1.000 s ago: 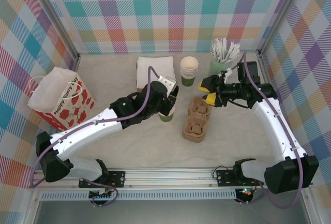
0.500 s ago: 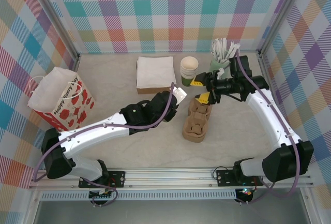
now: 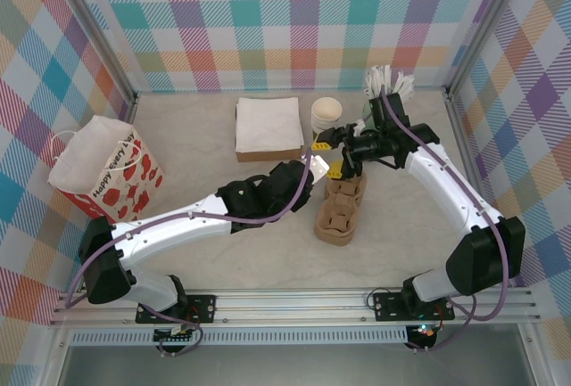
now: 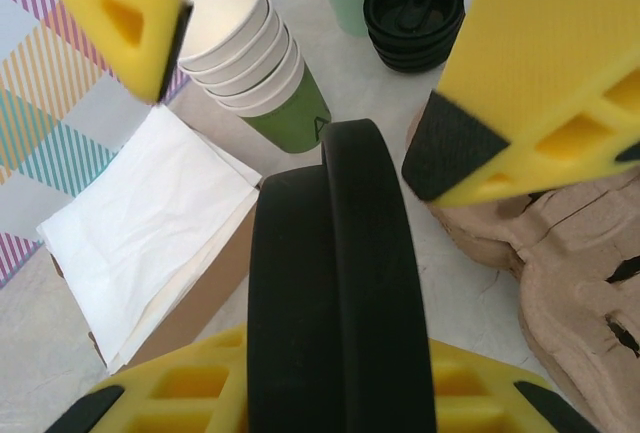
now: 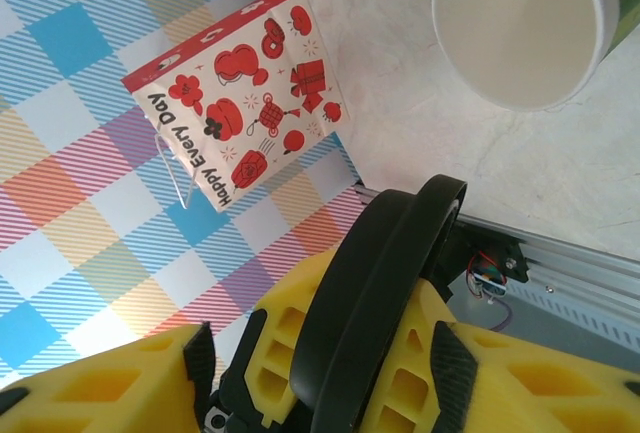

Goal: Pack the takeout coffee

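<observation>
My left gripper (image 3: 315, 165) is shut on a round black lid (image 4: 340, 253), held on edge between its yellow fingers (image 4: 150, 398). The fingers (image 4: 540, 63) of my right gripper (image 3: 332, 156) stand to either side of that lid, open and apart from it. In the right wrist view the lid (image 5: 390, 253) sits between the right gripper's pads (image 5: 195, 353). The takeout coffee cup (image 5: 520, 28), cream inside and lidless, stands on the table beyond. In the top view the left arm hides it.
A stack of green cups (image 3: 326, 114) and a pale green cup of white sticks (image 3: 385, 92) stand behind the grippers, with spare black lids (image 4: 412, 13) beside them. Napkins (image 3: 268, 123) lie at the back. A cardboard carrier (image 3: 339, 208) lies right of centre. A red-printed bag (image 3: 103, 168) stands far left.
The left gripper carried the lid slightly lower. The right gripper swung left to meet it and its fingers stayed about as far apart.
</observation>
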Controlling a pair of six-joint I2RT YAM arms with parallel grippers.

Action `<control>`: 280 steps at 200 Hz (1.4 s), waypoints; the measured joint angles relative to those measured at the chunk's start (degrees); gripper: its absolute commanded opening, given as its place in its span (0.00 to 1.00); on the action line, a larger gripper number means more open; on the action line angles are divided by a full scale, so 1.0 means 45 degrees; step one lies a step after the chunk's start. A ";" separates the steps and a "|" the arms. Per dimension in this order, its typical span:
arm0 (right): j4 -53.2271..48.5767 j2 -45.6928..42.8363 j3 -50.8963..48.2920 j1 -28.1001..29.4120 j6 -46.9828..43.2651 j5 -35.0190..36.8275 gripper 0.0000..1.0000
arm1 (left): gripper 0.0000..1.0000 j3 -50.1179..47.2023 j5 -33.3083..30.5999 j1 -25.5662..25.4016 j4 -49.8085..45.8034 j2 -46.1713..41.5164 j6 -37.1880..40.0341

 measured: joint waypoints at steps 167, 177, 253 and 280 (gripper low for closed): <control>0.1967 -0.0049 -0.1549 0.0457 -0.1195 0.0719 0.06 | 0.95 -0.0991 0.1239 0.0107 -0.0068 -0.1962 -0.2103; 0.2234 -0.0185 -0.1729 0.0452 -0.1695 0.0903 0.05 | 0.98 -0.1117 0.1681 0.0287 -0.0063 -0.2438 -0.2555; 0.5226 -0.1530 -0.3565 0.0452 -0.4867 0.1365 0.05 | 1.00 -0.2317 0.6227 0.4541 0.0087 -0.4804 -0.9369; 0.6348 -0.1545 -0.3988 0.0452 -0.5625 0.1248 0.05 | 1.00 -0.2691 0.7796 0.5119 0.0403 -0.4503 -1.2245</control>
